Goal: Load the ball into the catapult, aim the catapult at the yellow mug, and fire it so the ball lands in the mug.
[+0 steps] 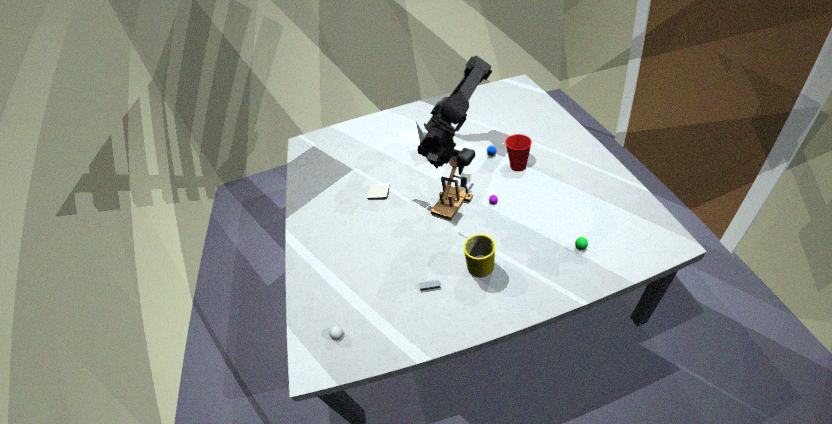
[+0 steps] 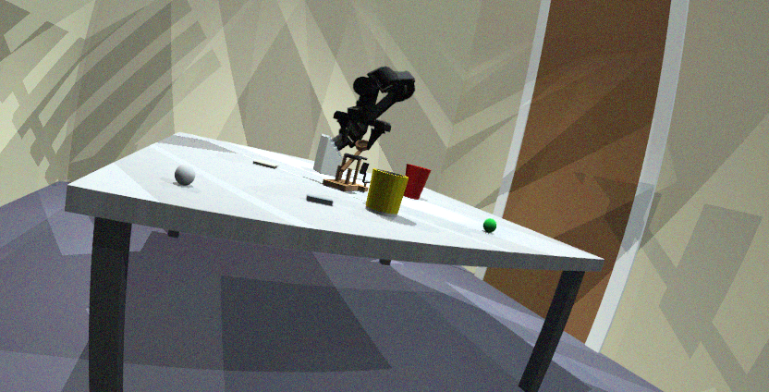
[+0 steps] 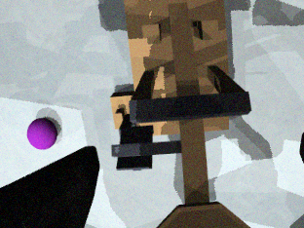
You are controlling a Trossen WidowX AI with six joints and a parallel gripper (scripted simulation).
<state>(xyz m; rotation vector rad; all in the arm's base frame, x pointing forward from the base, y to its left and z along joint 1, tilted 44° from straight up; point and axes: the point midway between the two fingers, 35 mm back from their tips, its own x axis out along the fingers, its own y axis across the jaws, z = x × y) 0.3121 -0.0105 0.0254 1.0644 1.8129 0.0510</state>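
The wooden catapult (image 1: 445, 209) (image 2: 344, 184) (image 3: 140, 55) stands mid-table with its throwing arm raised. Its cup (image 2: 361, 144) (image 3: 202, 219) is only partly visible in the wrist view, and I cannot see inside it. The yellow mug (image 1: 480, 263) (image 2: 385, 193) stands upright in front of the catapult. My gripper (image 1: 449, 165) (image 2: 354, 146) (image 3: 205, 151) is open above the catapult, its fingers either side of the throwing arm. A purple ball (image 1: 493, 199) (image 3: 42, 133) lies beside the catapult. A blue ball (image 1: 491, 150) lies near the red cup (image 1: 517, 155) (image 2: 415, 182).
A green ball (image 1: 581, 242) (image 2: 489, 225) lies at the right, a white ball (image 1: 336, 332) (image 2: 184, 174) at the front left. A grey block (image 1: 429, 286) (image 2: 319, 200) lies near the mug, a pale tile (image 1: 378, 191) (image 2: 264, 164) left of the catapult. A white panel (image 2: 324, 155) stands behind.
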